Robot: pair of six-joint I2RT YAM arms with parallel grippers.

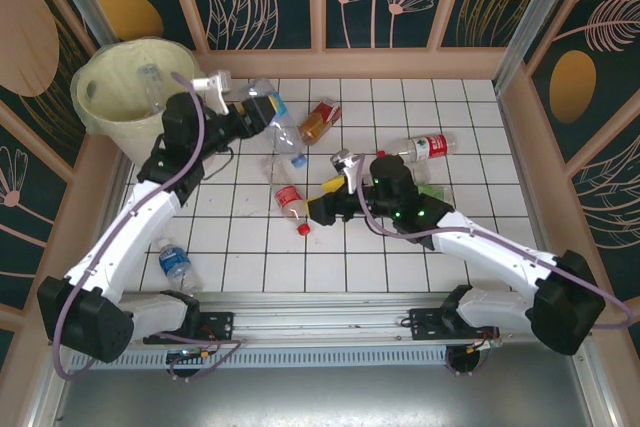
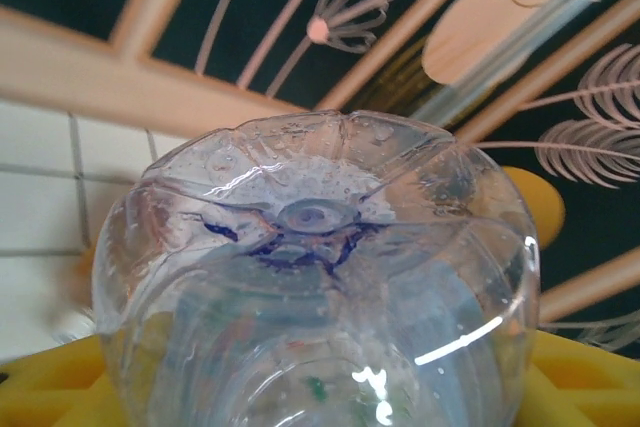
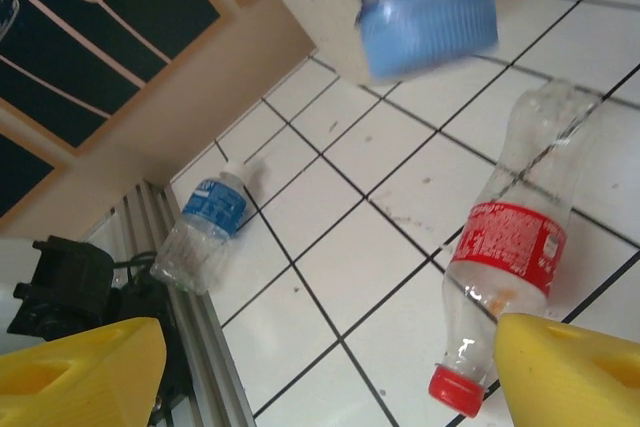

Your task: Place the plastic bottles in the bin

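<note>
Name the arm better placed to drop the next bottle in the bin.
Left. The left gripper holds a clear bottle near the bin, while the right gripper hangs open over a red-labelled bottle mid-table, farther from the bin.

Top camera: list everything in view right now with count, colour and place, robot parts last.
bin: one, pale cream-yellow, far left corner
clear bottle: one, blue cap, held in the left claw near the bin
amber bottle: one, red label, lying on the far centre tiles
centre red-label bottle: one, clear, red cap, lying mid-table
right red-label bottle: one, clear, red cap, lying right of centre
blue-label bottle: one, clear, near left
green item: one, partly hidden by the right arm, cannot tell what
table: one, white tiles
left claw: one, yellow fingers, closed on the clear bottle
right claw: one, yellow fingers, open, beside the centre red-label bottle
</note>
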